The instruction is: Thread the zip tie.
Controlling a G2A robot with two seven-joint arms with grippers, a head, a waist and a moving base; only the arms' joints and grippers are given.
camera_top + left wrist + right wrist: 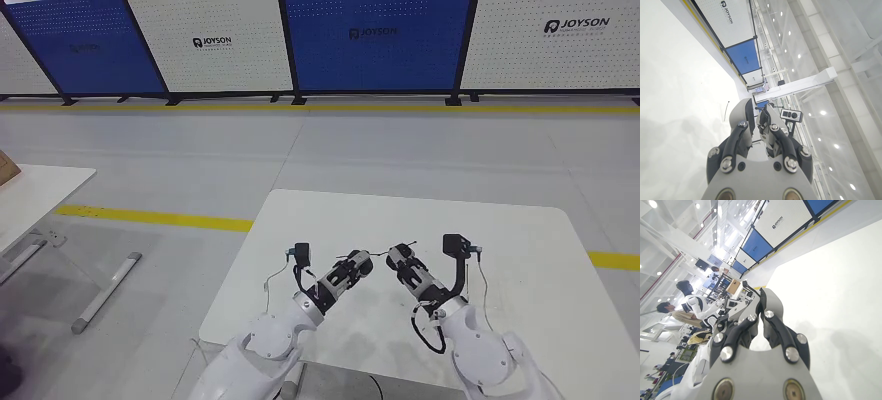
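In the top view the arms cover the near edge of the table [500, 230]. The spot where the left gripper [360, 263] and right gripper [397, 251] face each other shows a thin zip tie at their fingers, with the right gripper closed and the left partly open. In the left wrist view one zip tie [726, 111] is a thin dark strip on the table, too slight to show its head or teeth, and each wrist view's edge cuts off its own gripper's base

Grippers: two, the left gripper [360, 263] and the right gripper [396, 250], at lower centre of the top view. Zip ties [726, 110]: more than one, black, one of them left of centre in the left wrist view. Tables — two: the work table [500, 240] at lower centre and a second table [40, 190] at the left edge.
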